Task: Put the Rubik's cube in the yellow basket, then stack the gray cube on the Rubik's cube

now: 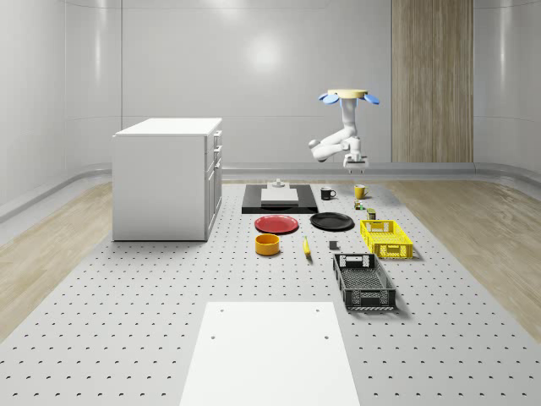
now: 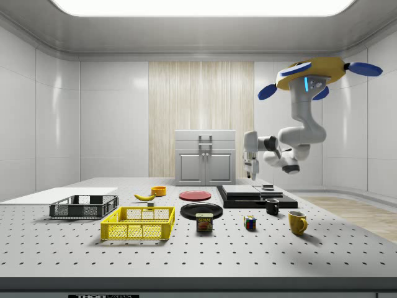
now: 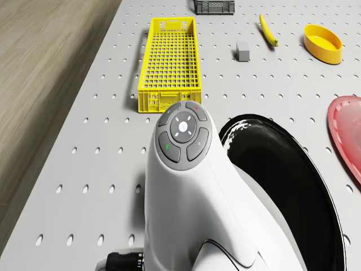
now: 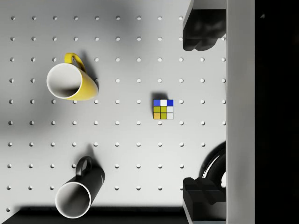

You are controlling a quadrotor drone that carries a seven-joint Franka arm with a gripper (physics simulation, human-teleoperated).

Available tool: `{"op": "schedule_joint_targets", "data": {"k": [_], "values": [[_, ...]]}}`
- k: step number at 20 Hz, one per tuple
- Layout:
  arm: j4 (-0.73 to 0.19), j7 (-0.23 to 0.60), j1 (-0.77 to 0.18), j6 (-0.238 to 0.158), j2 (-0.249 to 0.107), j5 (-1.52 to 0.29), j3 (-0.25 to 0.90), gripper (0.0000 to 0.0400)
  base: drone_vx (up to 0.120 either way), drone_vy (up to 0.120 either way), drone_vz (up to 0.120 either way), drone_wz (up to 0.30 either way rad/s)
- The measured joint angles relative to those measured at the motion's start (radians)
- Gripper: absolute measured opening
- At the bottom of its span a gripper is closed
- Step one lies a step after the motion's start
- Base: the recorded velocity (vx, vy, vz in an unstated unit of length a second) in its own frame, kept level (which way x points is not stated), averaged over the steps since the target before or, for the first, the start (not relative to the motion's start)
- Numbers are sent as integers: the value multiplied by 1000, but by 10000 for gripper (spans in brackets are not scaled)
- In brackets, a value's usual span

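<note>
Hovering over the worktop (image 1: 127, 338), claw (image 2: 253, 171) spread open above the Rubik's cube (image 4: 163, 109); yellow basket (image 1: 385, 238) and black crate (image 1: 363, 282) holding nothing.

Drone (image 2: 319, 69): hovering high above the desk's far end. Arm (image 2: 298, 133): bent downward. Gripper (image 2: 251, 172): pointing down, fingers (image 4: 202, 29) spread apart, holding nothing.

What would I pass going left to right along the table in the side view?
Black crate → yellow basket → canned meat tin → Rubik's cube → black mug → yellow mug.
</note>
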Motion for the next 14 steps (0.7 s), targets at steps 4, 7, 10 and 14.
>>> {"op": "schedule_joint_targets", "data": {"k": [4, 7, 10, 14], "values": [[1, 11, -13, 16, -22, 9, 10, 400, 0, 0, -120, 0], [2, 18, -21, 28, -39, 17, 16, 400, 0, 0, -120, 0], [3, 24, -28, 42, -54, 25, 22, 400, 0, 0, -120, 0], [5, 32, -36, 60, -75, 36, 29, 400, 0, 0, -120, 0]]}}
